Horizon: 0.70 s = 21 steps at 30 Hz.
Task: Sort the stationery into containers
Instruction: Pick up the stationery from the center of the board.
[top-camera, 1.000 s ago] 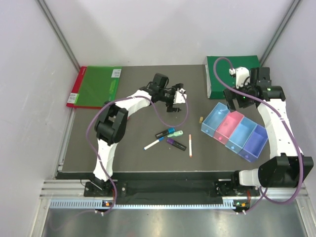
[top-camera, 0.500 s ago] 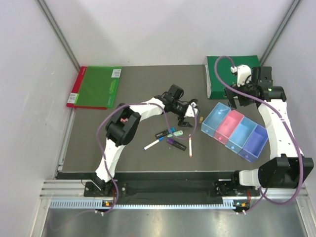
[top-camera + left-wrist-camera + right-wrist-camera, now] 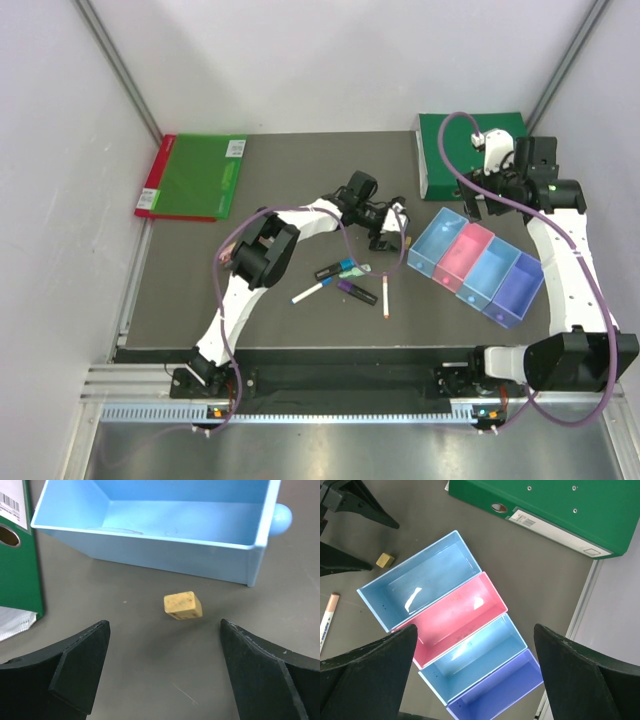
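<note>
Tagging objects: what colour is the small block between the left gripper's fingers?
Tan, cork-like small block, clearest in the left wrist view.

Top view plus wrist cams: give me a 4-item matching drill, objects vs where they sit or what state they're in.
Column 1:
1. tan block
2. left claw
3. pink bin
4. green binder

Column 2:
A. open, either side of the block
B. second in the bin row, empty
C. on the mat, just outside the light blue bin
D. far right corner, lying flat

Pairs: 1-C, 2-A, 3-B, 4-D
</note>
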### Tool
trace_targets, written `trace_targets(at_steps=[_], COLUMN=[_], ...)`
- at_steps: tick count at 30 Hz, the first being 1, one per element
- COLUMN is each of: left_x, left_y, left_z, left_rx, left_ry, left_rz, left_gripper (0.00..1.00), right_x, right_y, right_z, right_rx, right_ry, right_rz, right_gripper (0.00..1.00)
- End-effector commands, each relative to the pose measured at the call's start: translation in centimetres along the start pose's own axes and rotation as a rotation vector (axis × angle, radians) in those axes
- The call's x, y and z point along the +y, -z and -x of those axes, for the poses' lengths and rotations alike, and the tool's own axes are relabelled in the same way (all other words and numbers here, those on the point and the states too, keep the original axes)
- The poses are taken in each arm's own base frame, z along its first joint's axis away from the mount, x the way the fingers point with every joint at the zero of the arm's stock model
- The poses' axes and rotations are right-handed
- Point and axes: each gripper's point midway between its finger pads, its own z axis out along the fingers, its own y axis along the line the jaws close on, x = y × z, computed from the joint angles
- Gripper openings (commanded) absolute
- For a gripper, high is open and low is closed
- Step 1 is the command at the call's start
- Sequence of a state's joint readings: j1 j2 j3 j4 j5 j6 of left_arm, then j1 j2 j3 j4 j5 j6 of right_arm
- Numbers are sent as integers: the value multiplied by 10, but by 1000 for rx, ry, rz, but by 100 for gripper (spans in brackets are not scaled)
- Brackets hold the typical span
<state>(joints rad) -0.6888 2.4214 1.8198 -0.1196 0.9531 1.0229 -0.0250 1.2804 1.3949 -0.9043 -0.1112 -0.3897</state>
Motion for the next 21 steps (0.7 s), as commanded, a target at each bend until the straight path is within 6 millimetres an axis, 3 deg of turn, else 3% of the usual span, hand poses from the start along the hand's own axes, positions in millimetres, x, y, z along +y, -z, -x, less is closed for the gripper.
trace_targets(at_steps=[1,15,18,21], left_x=[6,-5,-8,-12], left_y=[-8,-23,-24,-25], left_z=[12,19,17,14], left_rx=[-57,-84,-80,-65], left_ry=[-33,-18,-20,-30], left_rz=[-6,-37,-43,-57], left_gripper=[95,83,73,53], right_x=[-6,-11,-11,-12], right_y=[9,10,11,13], right_z=[15,19,20,20], right_rx=[-73,-92,-97,-101], right_ry=[-7,-3,-1,-4], right_rz=[-28,-54,-58,-62], right_gripper=[100,100,100,100])
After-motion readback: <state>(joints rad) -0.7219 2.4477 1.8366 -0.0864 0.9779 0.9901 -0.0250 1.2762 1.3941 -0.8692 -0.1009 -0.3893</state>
